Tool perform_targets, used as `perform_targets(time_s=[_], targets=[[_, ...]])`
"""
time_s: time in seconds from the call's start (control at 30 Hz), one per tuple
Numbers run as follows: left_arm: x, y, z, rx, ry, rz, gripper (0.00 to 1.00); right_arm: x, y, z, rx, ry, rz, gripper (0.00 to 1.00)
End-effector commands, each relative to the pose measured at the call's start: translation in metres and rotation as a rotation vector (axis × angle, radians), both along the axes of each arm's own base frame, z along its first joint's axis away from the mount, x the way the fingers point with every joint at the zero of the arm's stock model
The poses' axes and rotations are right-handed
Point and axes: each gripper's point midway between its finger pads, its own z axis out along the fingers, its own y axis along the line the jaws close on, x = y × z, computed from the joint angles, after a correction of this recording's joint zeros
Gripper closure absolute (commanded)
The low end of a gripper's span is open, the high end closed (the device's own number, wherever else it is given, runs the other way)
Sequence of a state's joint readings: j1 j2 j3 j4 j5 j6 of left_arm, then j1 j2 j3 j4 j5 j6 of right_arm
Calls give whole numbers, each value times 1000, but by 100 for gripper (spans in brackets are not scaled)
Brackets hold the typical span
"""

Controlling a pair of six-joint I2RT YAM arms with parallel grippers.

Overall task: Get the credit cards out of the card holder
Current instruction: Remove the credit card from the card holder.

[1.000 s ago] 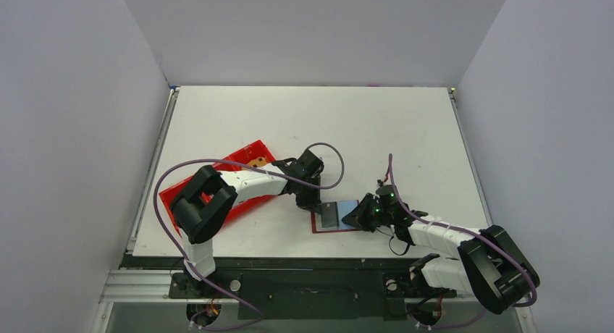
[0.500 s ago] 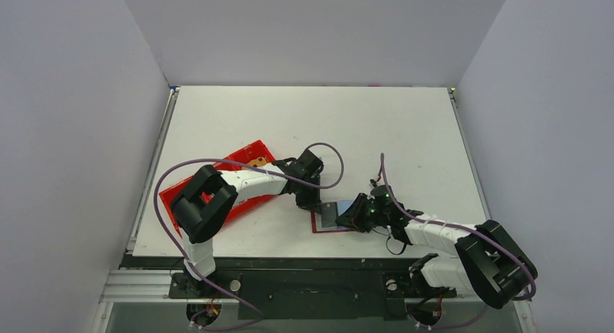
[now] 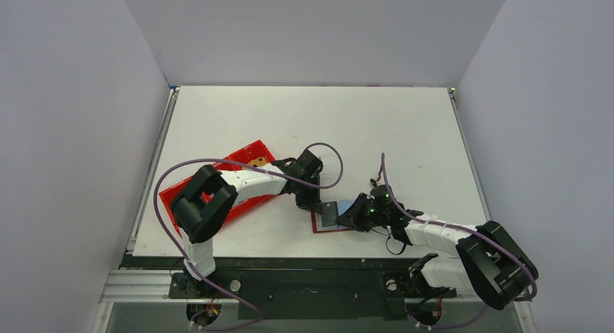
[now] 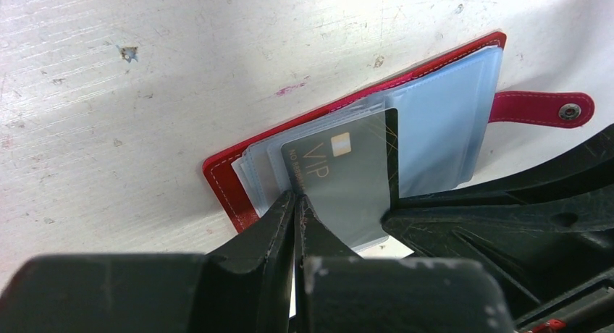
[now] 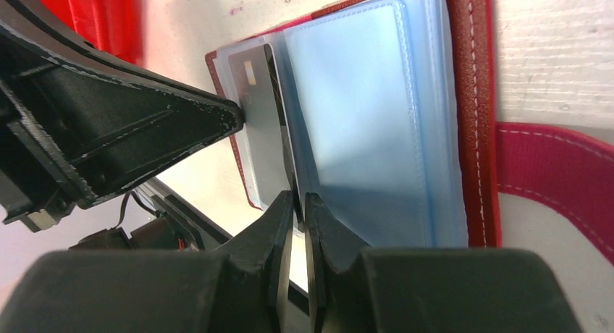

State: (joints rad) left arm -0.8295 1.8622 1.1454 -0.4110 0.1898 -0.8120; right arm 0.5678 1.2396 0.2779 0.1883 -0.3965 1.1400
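Note:
The dark red card holder (image 3: 320,228) lies open near the table's front edge, and its pale blue sleeves (image 4: 442,123) fan out. A silver-grey credit card (image 4: 347,175) marked VIP sticks partly out of a sleeve. My left gripper (image 4: 297,197) is shut on the sleeve edge at the card's near corner. My right gripper (image 5: 298,197) is shut on the card's dark edge (image 5: 279,101), opposite the left gripper. The red strap tab (image 4: 539,108) lies flat on the table. In the top view both grippers meet over the holder, left (image 3: 313,201) and right (image 3: 353,214).
A bright red compartment tray (image 3: 246,153) stands left of the holder, partly under my left arm, with a tan card (image 3: 255,161) in it. It also shows in the right wrist view (image 5: 94,14). Grey walls close in the table on three sides.
My right gripper has slid left onto the card holder and now sits against the card. The left gripper has stayed in place.

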Motion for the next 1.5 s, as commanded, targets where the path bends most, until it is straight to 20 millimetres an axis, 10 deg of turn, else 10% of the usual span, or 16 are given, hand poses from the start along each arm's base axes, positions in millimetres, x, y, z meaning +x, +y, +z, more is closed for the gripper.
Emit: perform_targets(time_s=[0.0,0.67,1.47], targets=[[-9,29,-33,124,41,22,100,14,-4,11,12,-60,-51,91],[-8,28,-33,122,41,18,100,15,1,12,40,-59,-41,100],[-3,40,-34,138,40,28,100,21,-45,16,-158,-102,-110,100]])
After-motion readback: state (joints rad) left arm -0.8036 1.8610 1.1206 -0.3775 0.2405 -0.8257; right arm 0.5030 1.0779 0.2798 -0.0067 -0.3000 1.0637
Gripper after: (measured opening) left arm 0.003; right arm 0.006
